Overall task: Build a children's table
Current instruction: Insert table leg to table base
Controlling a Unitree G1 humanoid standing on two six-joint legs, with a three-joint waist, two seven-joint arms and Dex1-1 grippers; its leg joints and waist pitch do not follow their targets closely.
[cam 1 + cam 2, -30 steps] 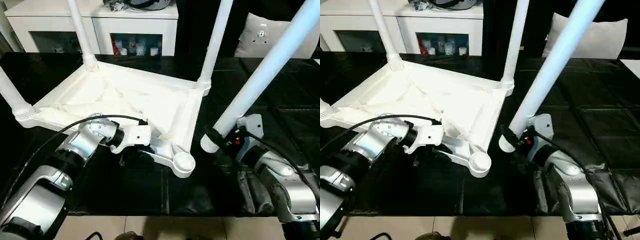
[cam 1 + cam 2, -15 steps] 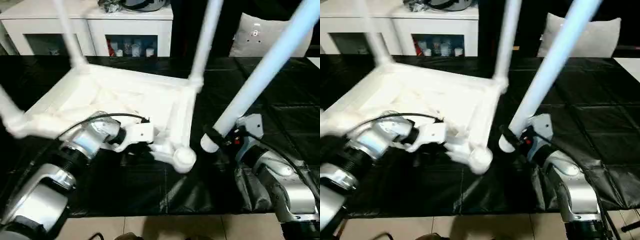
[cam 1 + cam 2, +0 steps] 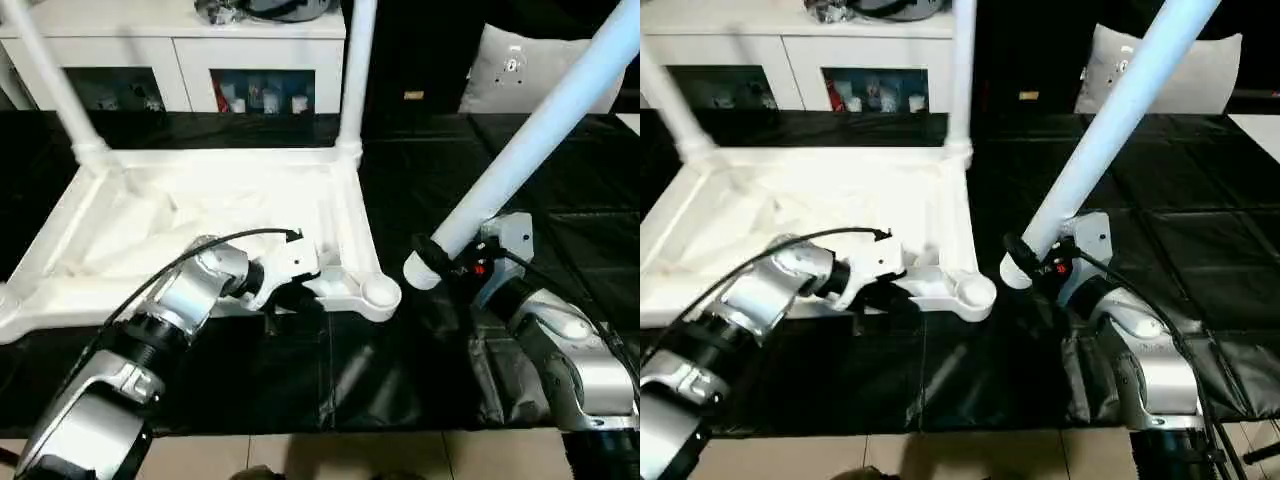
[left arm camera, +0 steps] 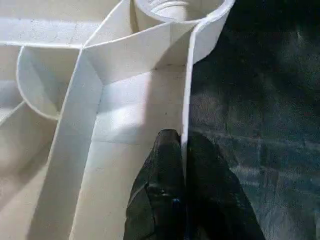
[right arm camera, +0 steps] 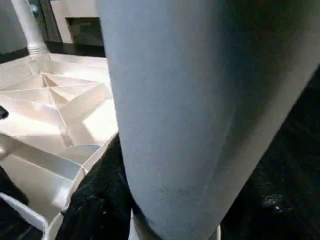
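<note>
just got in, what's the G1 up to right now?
It's assembling a children's table. The white top lies underside up on the black work table. The left gripper pinches the top's rim beside the empty corner socket. The right gripper holds a loose leg, its end just short of that socket.

Your left forearm is a run of brushed-silver segments with black ribbed bands between them, ending in a white plastic wrist housing. A thin black cable arcs over that arm toward 3 o'clock and plugs into the housing. The left fingers are matte black and rounded, scuffed pale near the base. Your right forearm is the same silver shell with a black cable along it; the dark part just below and left of its white wrist bracket carries a small red mark.
</note>
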